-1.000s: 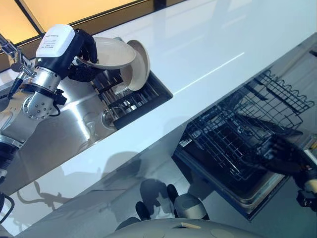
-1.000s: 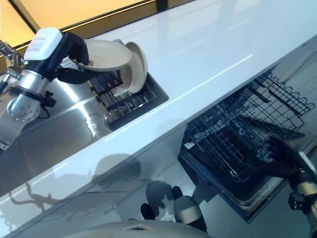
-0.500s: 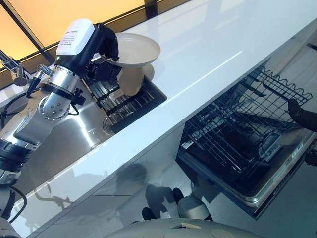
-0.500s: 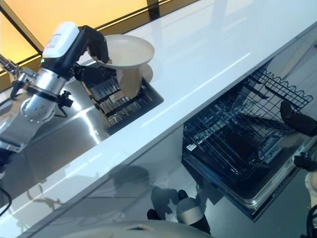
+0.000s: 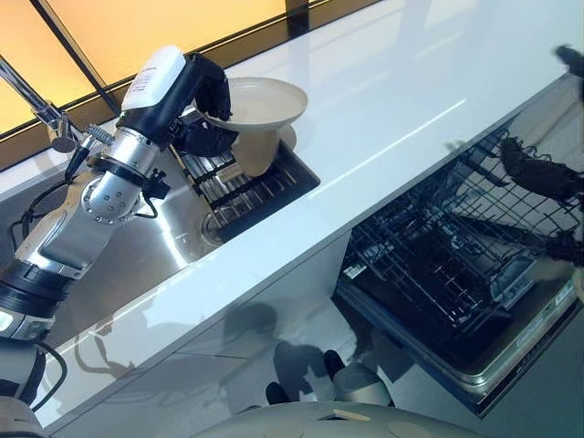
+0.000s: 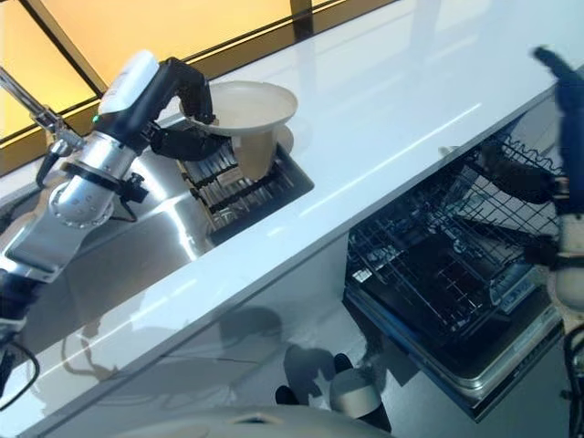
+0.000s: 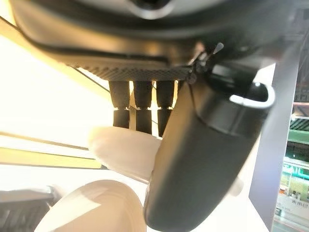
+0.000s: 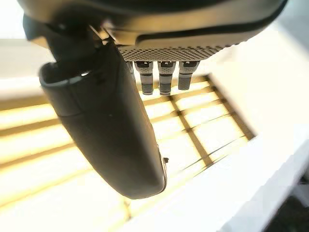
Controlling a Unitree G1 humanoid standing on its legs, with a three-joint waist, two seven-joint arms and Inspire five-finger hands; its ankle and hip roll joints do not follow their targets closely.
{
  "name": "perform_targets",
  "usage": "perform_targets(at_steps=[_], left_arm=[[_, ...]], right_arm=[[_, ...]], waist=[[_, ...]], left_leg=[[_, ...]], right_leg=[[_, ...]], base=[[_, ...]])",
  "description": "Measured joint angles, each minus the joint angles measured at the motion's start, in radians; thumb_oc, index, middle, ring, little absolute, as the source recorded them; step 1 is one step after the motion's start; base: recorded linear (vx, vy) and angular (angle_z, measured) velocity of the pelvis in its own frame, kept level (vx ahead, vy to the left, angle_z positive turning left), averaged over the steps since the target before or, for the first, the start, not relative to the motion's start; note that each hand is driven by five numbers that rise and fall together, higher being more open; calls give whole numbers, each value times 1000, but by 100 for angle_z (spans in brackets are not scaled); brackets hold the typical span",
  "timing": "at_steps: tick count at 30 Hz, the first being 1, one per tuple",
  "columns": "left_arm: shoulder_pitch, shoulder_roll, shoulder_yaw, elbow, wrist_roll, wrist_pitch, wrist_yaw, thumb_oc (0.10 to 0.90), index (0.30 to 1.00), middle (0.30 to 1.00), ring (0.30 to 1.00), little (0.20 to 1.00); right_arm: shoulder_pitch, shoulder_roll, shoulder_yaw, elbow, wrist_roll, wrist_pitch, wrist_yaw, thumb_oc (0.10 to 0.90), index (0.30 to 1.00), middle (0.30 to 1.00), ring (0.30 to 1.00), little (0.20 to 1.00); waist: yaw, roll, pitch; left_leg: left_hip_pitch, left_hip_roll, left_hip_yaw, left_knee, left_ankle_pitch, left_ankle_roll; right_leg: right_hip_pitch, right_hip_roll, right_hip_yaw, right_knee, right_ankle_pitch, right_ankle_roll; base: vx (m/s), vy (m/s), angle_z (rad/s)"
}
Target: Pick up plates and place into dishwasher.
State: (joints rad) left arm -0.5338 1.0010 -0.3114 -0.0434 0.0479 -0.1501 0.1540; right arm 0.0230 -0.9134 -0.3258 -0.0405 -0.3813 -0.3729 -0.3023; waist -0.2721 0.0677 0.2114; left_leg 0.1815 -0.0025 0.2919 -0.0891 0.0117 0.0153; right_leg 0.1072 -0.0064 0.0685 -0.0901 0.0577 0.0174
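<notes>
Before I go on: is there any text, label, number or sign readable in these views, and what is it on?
None can be read.
Dark print on the white cover of the left hand, which grips a plate: too small to read.
White sticker on the open dishwasher, at its front edge: too small to read.

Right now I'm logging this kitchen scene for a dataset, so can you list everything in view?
Round cream plate: one, cream, lifted above the rack, pinched at its rim by the left hand.
Second cream plate: one, cream, standing on edge in the rack.
Black slatted dish rack: one, black, at the sink's end.
Stainless steel sink: one, silver, left of the rack.
Glossy white countertop: one, white.
Open dishwasher wire basket: one, dark, below the countertop.
Left hand: fingers curled on the plate.
Right hand: raised over the dishwasher, fingers straight.
</notes>
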Motion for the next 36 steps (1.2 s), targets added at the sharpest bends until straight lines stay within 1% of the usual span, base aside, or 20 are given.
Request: perform_targets(at_steps=[3,6,9,13,16,17,21,23,27,32,36], left_arm=[[0,-8,0,-17,-9,-8,-13,100,300,300,300,200],[-1,-7,0,-45,-12,-10,-19,100,300,300,300,200],[-13,-8,-1,-57,-28,-10,-19,100,300,300,300,200],[-42,-7,-7,-61,-29,-12,-20,100,300,300,300,200],[-69,-8,-8,-61,-29,-25,-20,100,300,300,300,200],[-82,-8,-9,-61,-29,-28,-20,100,300,300,300,200],[-117,-14,-20,-66,-54,-31,-27,100,300,300,300,200],[-135,-21,-45,-66,-68,-31,-33,100,300,300,300,200],[-135,-51,-50,-67,-69,-30,-51,100,300,300,300,200],[-135,-58,-79,-64,-97,-30,-65,100,300,300,300,200],[-135,-92,-94,-64,-108,-30,-77,100,300,300,300,200]], right_arm=[[-61,-50,67,2,-90,1,7,800,900,900,900,900],[-102,-80,108,-5,-155,3,11,800,900,900,900,900],[-146,-109,147,-5,-190,1,34,800,900,900,900,900],[-211,-140,203,2,-213,13,52,800,900,900,900,900],[-246,-144,239,2,-213,14,52,800,900,900,900,900],[-276,-144,271,6,-213,24,55,800,900,900,900,900],[-327,-145,320,9,-231,34,78,800,900,900,900,900],[-358,-145,352,17,-245,38,81,800,900,900,900,900],[-405,-145,396,45,-247,47,83,800,900,900,900,900],[-467,-145,448,64,-247,50,83,800,900,900,900,900],[-471,-145,463,64,-250,48,80,800,900,900,900,900]], waist=[[11,0,0],[25,0,0],[31,0,0],[39,0,0],[44,0,0],[43,0,0],[46,0,0],[50,0,0],[53,-1,0],[54,-1,0],[59,-1,1]], left_leg=[[0,-1,-2,0,0,0],[0,-1,-8,0,0,0],[-1,-2,-25,0,0,0],[0,-2,-27,0,1,1],[0,-2,-28,0,1,1],[0,-2,-28,0,1,1],[0,-2,-31,0,1,1],[0,-2,-35,0,1,1],[0,-3,-38,0,2,2],[6,-2,-40,0,2,2],[14,-3,-41,0,2,2]], right_leg=[[1,-1,-1,0,0,0],[2,-1,-4,0,0,0],[3,-1,-8,0,0,0],[4,-1,-10,0,0,0],[5,-1,-11,0,0,0],[5,-1,-11,0,0,0],[6,-1,-15,0,0,0],[7,-2,-19,0,0,0],[9,-2,-22,0,0,0],[15,-2,-23,0,0,0],[24,-2,-25,0,0,0]], base=[[0,0,0],[-5,-7,1],[-5,-10,3],[-2,-6,1],[0,0,0],[0,0,0],[0,0,0],[0,-13,4],[0,0,0],[0,0,0],[0,0,0]])
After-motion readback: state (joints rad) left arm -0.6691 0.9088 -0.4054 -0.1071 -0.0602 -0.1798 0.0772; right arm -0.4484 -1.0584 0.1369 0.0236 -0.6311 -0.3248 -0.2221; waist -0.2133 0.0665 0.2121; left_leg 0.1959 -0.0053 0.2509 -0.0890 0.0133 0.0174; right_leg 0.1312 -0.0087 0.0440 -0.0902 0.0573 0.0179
